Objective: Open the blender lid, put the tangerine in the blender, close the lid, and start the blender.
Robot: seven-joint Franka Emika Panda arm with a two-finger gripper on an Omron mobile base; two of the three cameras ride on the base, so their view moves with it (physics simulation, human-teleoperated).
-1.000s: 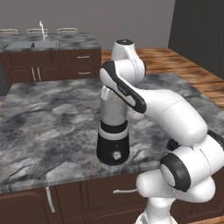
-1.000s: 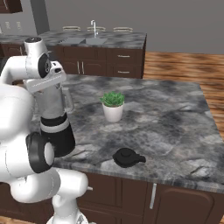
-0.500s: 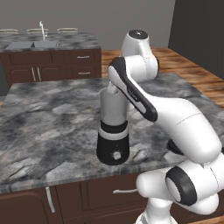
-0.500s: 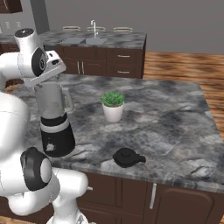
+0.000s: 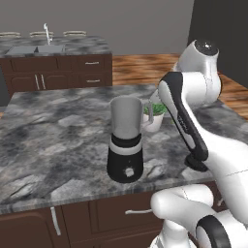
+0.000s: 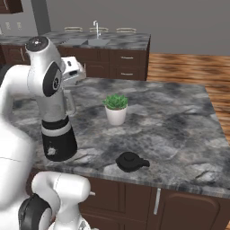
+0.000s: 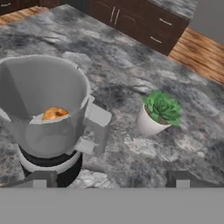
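Note:
The blender [image 5: 125, 145] stands near the counter's front edge, its grey jar [image 7: 43, 105] uncovered at the top. The tangerine [image 7: 54, 113] lies inside the jar, low against its wall. My gripper [image 7: 110, 180] hovers above and beside the jar, looking down into it; it is open, the fingertips [image 7: 39, 179] set wide apart with nothing between them. The blender lid [image 6: 130, 161], a black cap with a knob, lies on the counter to the right of the blender [image 6: 57, 134], and is partly hidden behind my arm in the left base view.
A white pot with a green plant [image 6: 116, 109] stands just behind and right of the jar [image 7: 158, 114]. The grey stone counter [image 6: 179, 130] stretches to the right. A second counter with a sink [image 5: 36, 48] lies at the back.
My arm has lifted and swung to the right, off the top of the jar. The jar's open mouth now shows where the arm covered it before.

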